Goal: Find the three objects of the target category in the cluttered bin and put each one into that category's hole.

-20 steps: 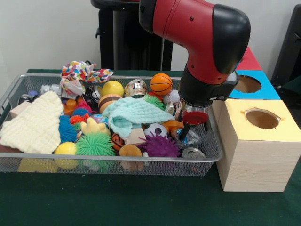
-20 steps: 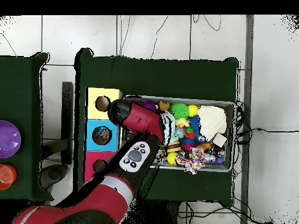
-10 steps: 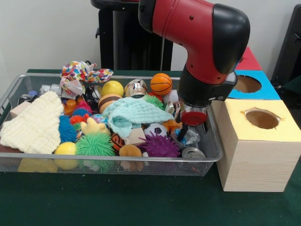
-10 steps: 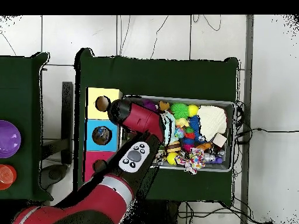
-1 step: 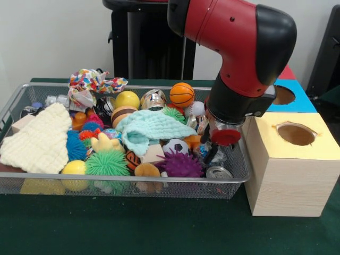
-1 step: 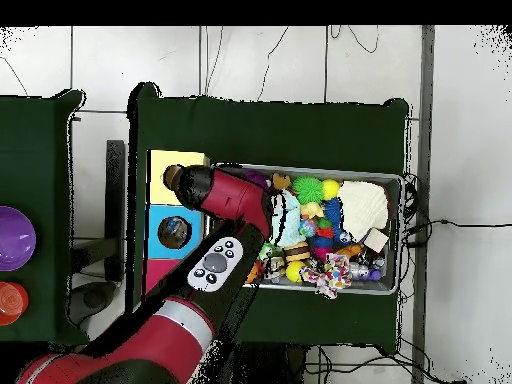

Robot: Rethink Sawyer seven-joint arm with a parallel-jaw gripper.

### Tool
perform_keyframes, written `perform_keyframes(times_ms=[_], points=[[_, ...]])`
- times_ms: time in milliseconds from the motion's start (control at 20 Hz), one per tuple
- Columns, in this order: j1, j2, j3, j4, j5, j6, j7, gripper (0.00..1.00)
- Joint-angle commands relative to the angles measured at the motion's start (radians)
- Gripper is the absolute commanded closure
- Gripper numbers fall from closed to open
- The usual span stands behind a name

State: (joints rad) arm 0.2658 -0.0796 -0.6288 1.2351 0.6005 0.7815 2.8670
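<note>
Bin [image 5: 32, 183] clutter sits right under the end effector [image 5: 217, 151], at the end by the yellow box [image 5: 289, 175]. Can't tell if it's gripping anything; its hole [image 5: 296, 134] is just beside it.

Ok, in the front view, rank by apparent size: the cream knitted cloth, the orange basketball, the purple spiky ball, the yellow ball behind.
1. cream knitted cloth, clearly largest.
2. purple spiky ball.
3. orange basketball and yellow ball: they look about alike.
The purple ball sits nearer the camera, so its lead over the two balls is unsure.
</note>
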Motion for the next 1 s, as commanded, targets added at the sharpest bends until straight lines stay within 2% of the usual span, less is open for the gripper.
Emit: perform_keyframes(times_ms=[50,250,450,700,1000], points=[[-0.014,0.039,0.026,-0.113,0.008,0.09,0.255,0.0],[-0.017,0.044,0.039,-0.112,0.015,0.093,0.247,0.0],[-0.03,0.05,0.085,-0.098,0.022,0.159,0.242,0.0],[-0.05,0.09,0.128,-0.084,0.01,0.276,0.223,0.0],[-0.025,0.181,0.067,-0.134,-0.016,0.279,0.26,0.0]])
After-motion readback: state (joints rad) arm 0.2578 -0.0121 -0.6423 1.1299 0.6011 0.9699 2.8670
